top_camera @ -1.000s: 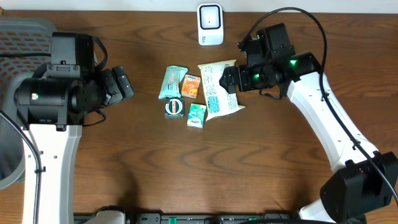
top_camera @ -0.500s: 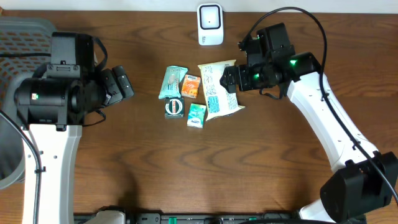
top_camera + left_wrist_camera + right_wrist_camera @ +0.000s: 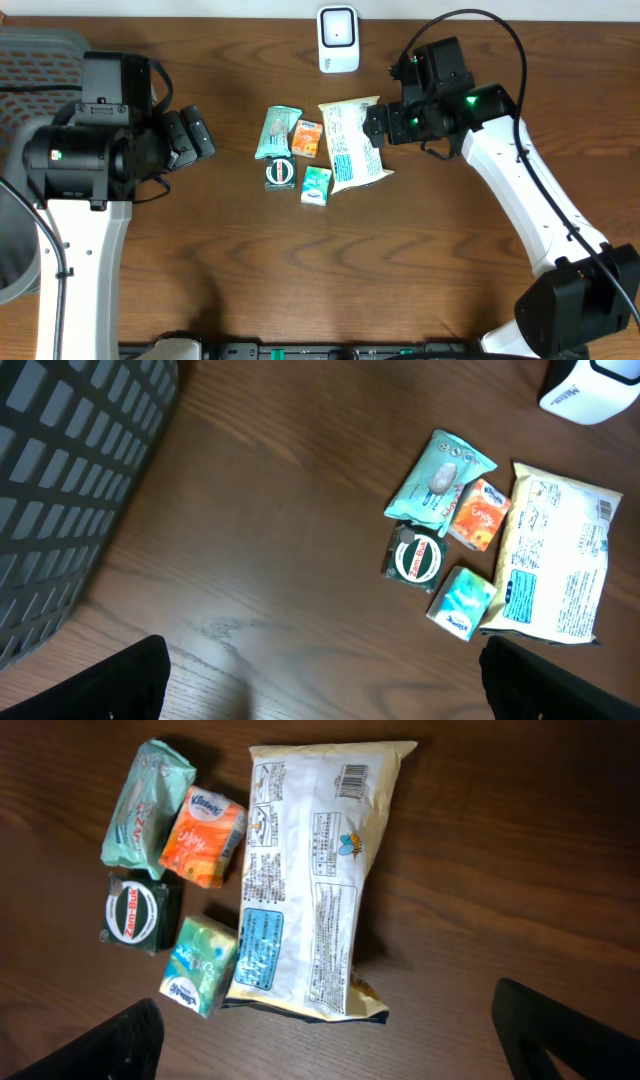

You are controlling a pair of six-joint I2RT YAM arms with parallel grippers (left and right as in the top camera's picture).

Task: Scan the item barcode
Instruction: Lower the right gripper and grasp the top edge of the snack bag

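The cream bag (image 3: 310, 880) lies flat mid-desk (image 3: 420, 260), barcode up, just right of four small packs (image 3: 307, 138), with the white scanner (image 3: 338, 38) on its far side. My right claw (image 3: 375, 125) hovers wide open and empty above the bag's right edge. My left claw (image 3: 205, 135), equally open and empty, hangs well left.

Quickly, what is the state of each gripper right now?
Left black two-finger gripper: open, holding nothing.
Right black two-finger gripper: open, holding nothing.

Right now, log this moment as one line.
stage: nothing picked up | left gripper: open, empty | right gripper: open, above snack bag | barcode: facing up on snack bag | scanner: standing beyond snack bag
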